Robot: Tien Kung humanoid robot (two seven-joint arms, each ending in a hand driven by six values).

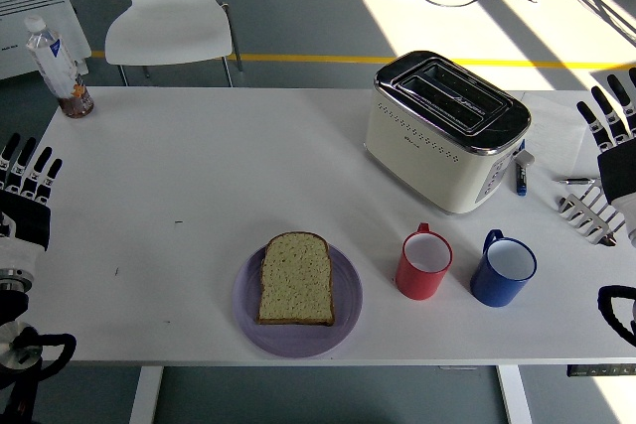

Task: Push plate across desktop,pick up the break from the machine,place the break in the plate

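— Where's the bread (295,278)?
— On the plate (344,323), near the table's (199,166) front edge. Two mugs (424,265) (503,269) stand side by side right of it.
— And the toaster (445,131)?
— Behind the mugs. A bottle (56,62) stands at the far left corner, a chair (167,5) beyond the table.

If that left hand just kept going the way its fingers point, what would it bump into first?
Probably the bottle. The left hand, open at the table's left edge, points toward the far side; nothing lies between, though depth is uncertain.
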